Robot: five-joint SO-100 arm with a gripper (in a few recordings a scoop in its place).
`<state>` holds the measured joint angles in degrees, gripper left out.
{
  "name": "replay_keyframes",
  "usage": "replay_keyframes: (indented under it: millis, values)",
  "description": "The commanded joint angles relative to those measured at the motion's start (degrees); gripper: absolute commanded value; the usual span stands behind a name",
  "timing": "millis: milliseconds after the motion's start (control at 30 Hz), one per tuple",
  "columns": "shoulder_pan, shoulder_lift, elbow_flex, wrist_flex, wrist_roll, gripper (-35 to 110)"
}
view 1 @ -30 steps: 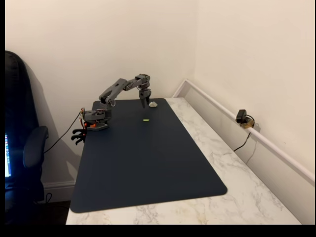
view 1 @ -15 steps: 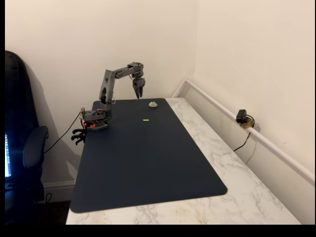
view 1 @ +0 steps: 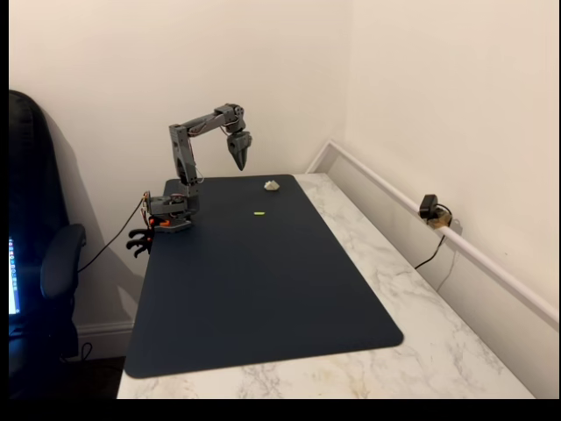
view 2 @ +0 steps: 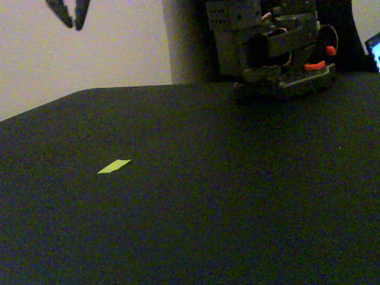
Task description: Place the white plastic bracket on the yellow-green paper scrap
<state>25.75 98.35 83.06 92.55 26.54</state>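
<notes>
The white plastic bracket (view 1: pixel 272 185) lies on the dark mat near its far edge. The yellow-green paper scrap (view 1: pixel 259 213) lies flat on the mat a little nearer and to the left, apart from the bracket, and shows again as a bright sliver (view 2: pixel 114 166). My gripper (view 1: pixel 239 161) hangs in the air, pointing down, up and to the left of the bracket. Its fingertips (view 2: pixel 62 14) stand slightly apart with wall showing between them, so the gripper (view 2: pixel 71 21) is open and holds nothing.
The dark blue mat (view 1: pixel 263 289) covers much of a marble table (view 1: pixel 421 298). The arm's base (view 1: pixel 171 215) is clamped at the mat's far left corner. A chair (view 1: pixel 44 263) stands left of the table. A wall rail with a cable clip (view 1: pixel 431 210) runs along the right.
The arm has risen and drawn back to the left, away from the bracket. A second ago the gripper was low beside the bracket. Bracket and scrap have not moved.
</notes>
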Motion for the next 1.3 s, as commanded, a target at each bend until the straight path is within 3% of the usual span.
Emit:
replay_keyframes:
  millis: [0,133,367,567,1067,1267]
  values:
    - [-1.8,8.3,2.5,0.6,1.1,0]
    - [-3.3,15.0,7.3,-0.5,-0.4,0]
    - [-9.8,37.7,29.9,-18.2,-9.6,0]
    - [-14.7,47.5,42.9,-26.2,-18.5,0]
    - [-22.9,64.5,65.3,-34.5,-24.5,0]
    - [-25.8,85.3,79.7,-35.1,-24.1,0]
